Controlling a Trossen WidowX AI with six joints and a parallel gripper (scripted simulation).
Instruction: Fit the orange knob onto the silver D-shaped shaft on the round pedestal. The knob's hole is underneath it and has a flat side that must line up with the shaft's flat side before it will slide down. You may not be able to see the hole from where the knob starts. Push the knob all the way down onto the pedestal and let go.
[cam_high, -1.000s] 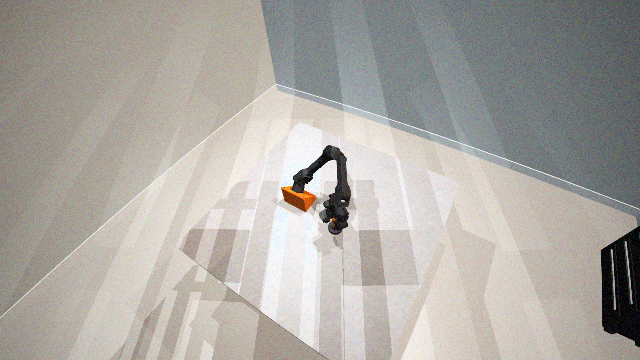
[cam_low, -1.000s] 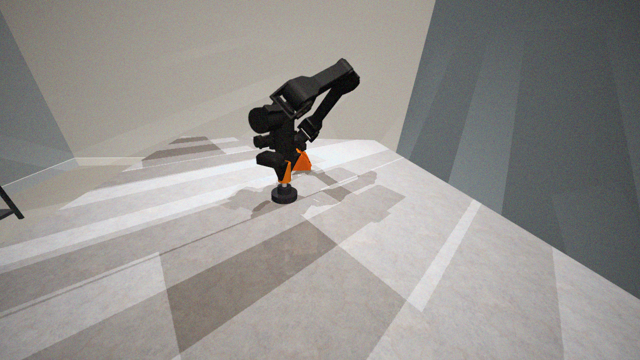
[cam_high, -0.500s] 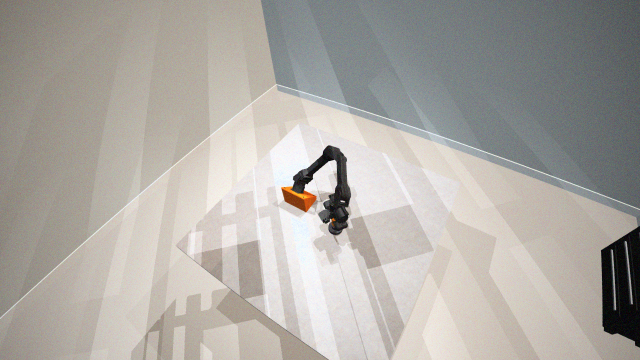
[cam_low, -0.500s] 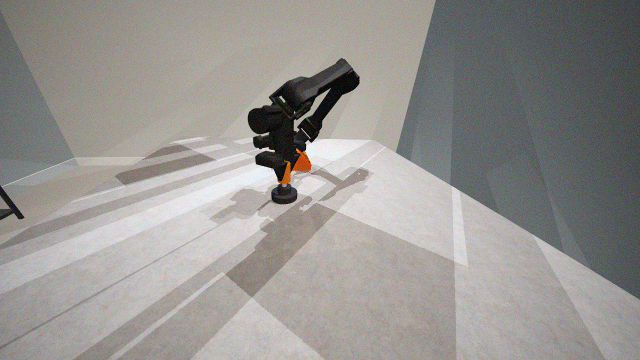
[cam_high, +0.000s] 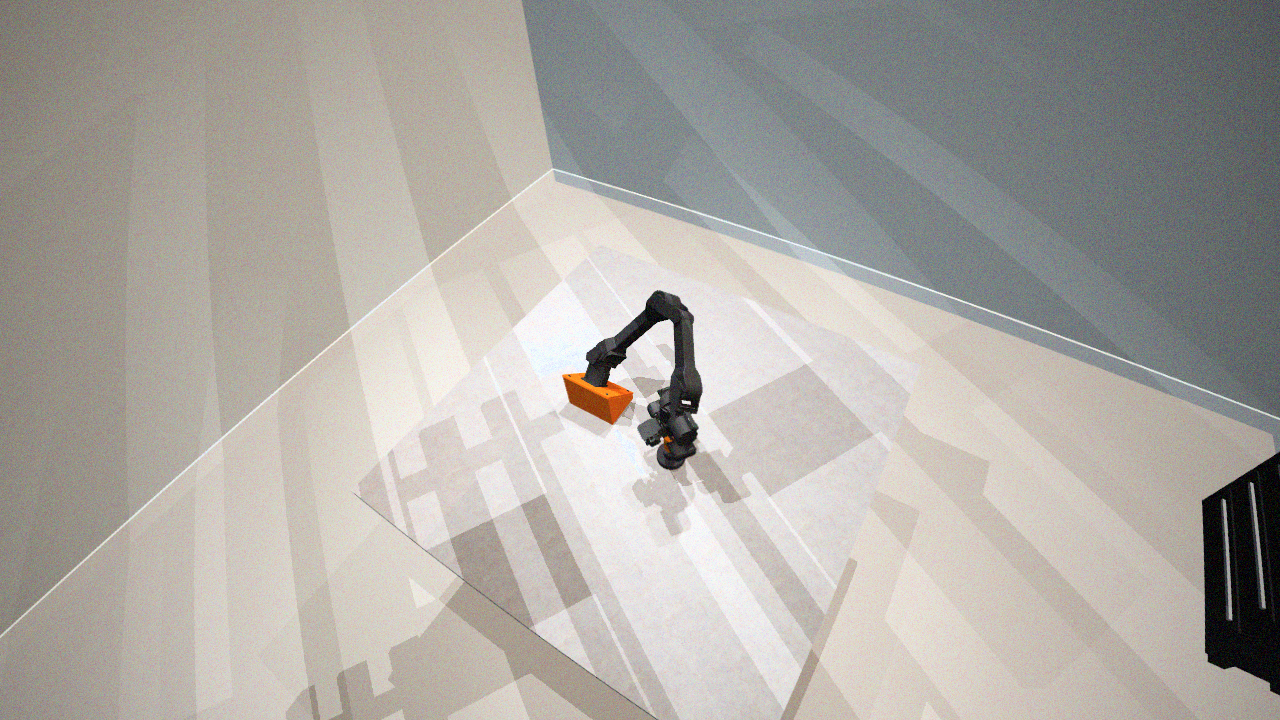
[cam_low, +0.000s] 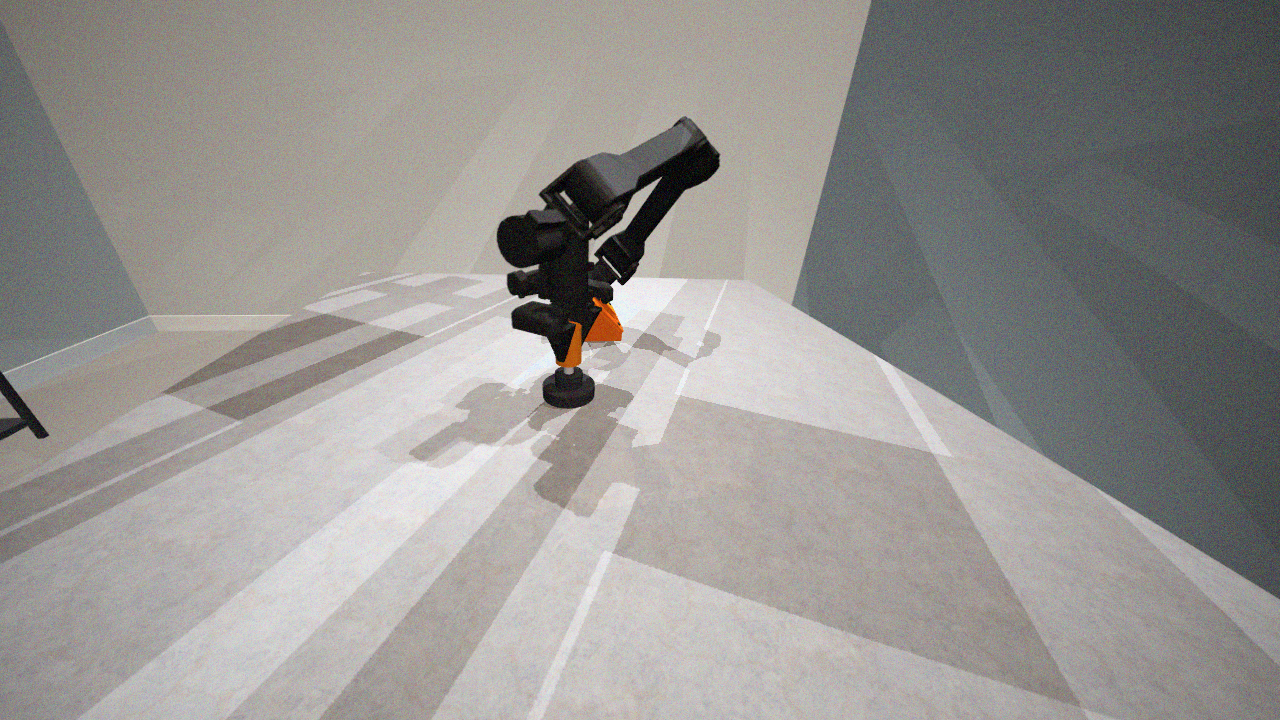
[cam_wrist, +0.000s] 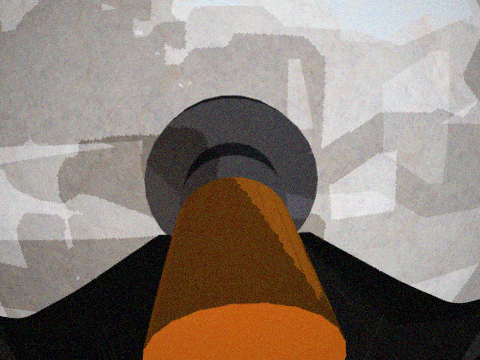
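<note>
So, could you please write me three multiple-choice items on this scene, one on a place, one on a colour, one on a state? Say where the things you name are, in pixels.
1. Where is the knob?
A) On the floor
B) Above the pedestal
C) On the arm's base

2. What colour is the pedestal?
A) Black
B) Orange
C) White

3. How is the gripper?
A) Open, holding nothing
B) Shut on nothing
C) Shut on the knob

1 B: the knob (cam_low: 573, 347) (cam_wrist: 240, 250) stands over the pedestal (cam_low: 568, 391) (cam_wrist: 231, 120), a bit of shaft (cam_low: 568, 369) showing between.
2 A: its disc is dark all round.
3 C: the gripper's (cam_low: 570, 353) fingers flank the knob on both sides in the wrist view.
</note>
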